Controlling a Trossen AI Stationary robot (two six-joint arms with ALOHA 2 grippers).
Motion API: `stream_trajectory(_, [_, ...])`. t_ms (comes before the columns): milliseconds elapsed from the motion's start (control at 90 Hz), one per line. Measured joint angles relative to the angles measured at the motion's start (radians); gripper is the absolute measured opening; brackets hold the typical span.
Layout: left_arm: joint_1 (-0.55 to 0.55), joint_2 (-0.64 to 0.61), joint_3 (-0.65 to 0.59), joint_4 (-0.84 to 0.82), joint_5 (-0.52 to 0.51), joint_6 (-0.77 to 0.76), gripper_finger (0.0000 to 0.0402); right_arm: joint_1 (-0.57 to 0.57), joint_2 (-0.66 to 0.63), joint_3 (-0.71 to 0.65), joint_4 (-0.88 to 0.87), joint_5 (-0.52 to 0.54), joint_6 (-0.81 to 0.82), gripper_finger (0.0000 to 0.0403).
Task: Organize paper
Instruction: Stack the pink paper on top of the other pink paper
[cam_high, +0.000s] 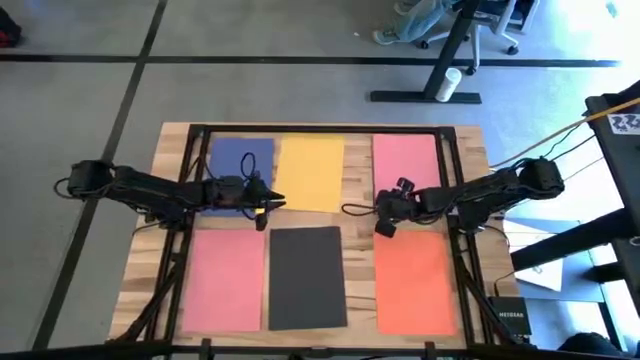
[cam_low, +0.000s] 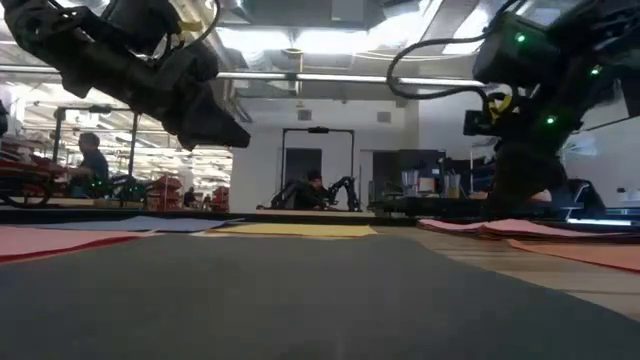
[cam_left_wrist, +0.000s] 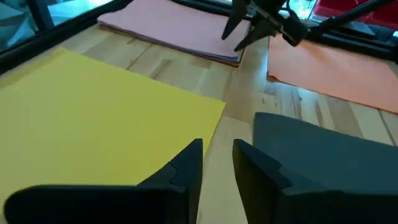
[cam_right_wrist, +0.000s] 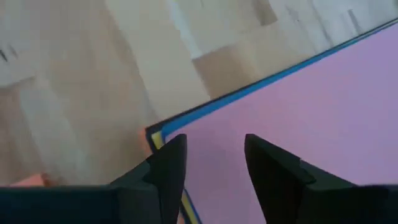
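From above, the wooden table (cam_high: 166, 160) carried six patches of paper in two rows: a blue sheet (cam_high: 240, 160), a yellow sheet (cam_high: 311, 172) and a pink stack (cam_high: 405, 160) along the far row, and a pink sheet (cam_high: 224, 278), a dark grey sheet (cam_high: 307, 277) and an orange sheet (cam_high: 414, 283) along the near row. The left gripper (cam_high: 268, 205) hovered at the near left corner of the yellow sheet, beside the blue one, while the right gripper (cam_high: 383, 212) hung over the near left corner of the pink stack, just above the orange sheet. From table height, the dark grey sheet (cam_low: 300, 300) filled the foreground, with the yellow sheet (cam_low: 290, 230) and blue sheet (cam_low: 150, 224) lying flat behind it, both arms raised above the surface, and a person (cam_low: 92, 160) seated far off in the room. The left wrist camera showed the left gripper (cam_left_wrist: 217, 155) with its fingers a narrow gap apart and empty, above bare wood between the yellow sheet (cam_left_wrist: 93, 118) and the dark grey sheet (cam_left_wrist: 329, 155); the right gripper (cam_left_wrist: 239, 34) appeared beyond, over the pink stack (cam_left_wrist: 174, 28) next to the orange sheet (cam_left_wrist: 342, 68). The right wrist camera showed the right gripper (cam_right_wrist: 214, 155) with fingers parted and holding nothing, directly over the corner of the pink stack (cam_right_wrist: 311, 112), where blue, yellow and orange edges peeked out beneath the top pink sheet.
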Motion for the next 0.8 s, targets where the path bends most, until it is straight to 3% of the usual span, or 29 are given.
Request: stream_trajectory(800, [-0.001, 0.000, 0.000, -0.003, 0.000, -0.038, 0.0075, 0.003, 0.089, -0.001, 0.026, -0.016, -0.018, 0.0145])
